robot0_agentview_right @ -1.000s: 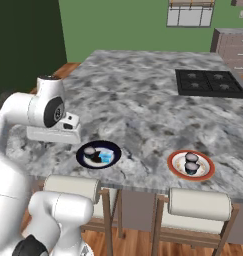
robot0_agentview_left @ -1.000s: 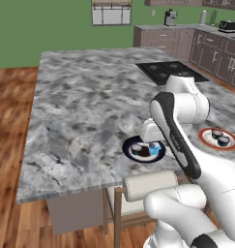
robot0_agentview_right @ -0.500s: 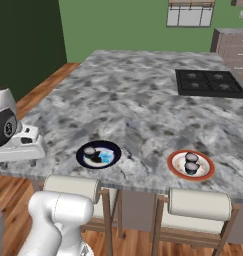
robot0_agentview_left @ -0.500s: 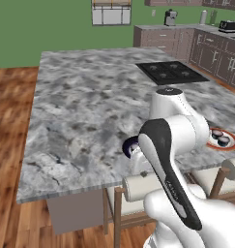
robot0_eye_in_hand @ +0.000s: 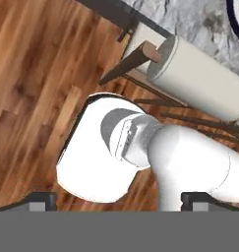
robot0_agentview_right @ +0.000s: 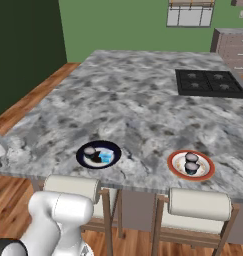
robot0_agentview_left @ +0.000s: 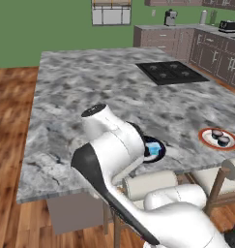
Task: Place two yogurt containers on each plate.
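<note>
The dark navy plate (robot0_agentview_right: 98,154) lies near the counter's front edge and carries a round dark yogurt cup (robot0_agentview_right: 90,151) and a light-blue tub (robot0_agentview_right: 106,158). In the left base view my arm hides much of the navy plate (robot0_agentview_left: 159,147), and the blue tub (robot0_agentview_left: 152,149) shows beside it. The white plate with the orange-red rim (robot0_agentview_right: 179,168) holds two dark cups (robot0_agentview_right: 191,158) (robot0_agentview_right: 191,167); the same plate (robot0_agentview_left: 206,140) sits at the right. My gripper (robot0_eye_in_hand: 119,201) is open and empty, fingertips (robot0_eye_in_hand: 42,201) wide apart, off the counter over the floor.
Two cream-backed stools (robot0_agentview_right: 70,186) (robot0_agentview_right: 199,204) stand against the front of the grey stone counter (robot0_agentview_right: 133,100). One stool back (robot0_eye_in_hand: 199,74) lies close below the hand, over wooden floor (robot0_eye_in_hand: 32,74). A black cooktop (robot0_agentview_right: 208,82) is set in the counter's far right.
My arm has swung left and down, away from the navy plate, past the counter's front left edge. The gripper stayed open. Plates and tubs have not moved.
</note>
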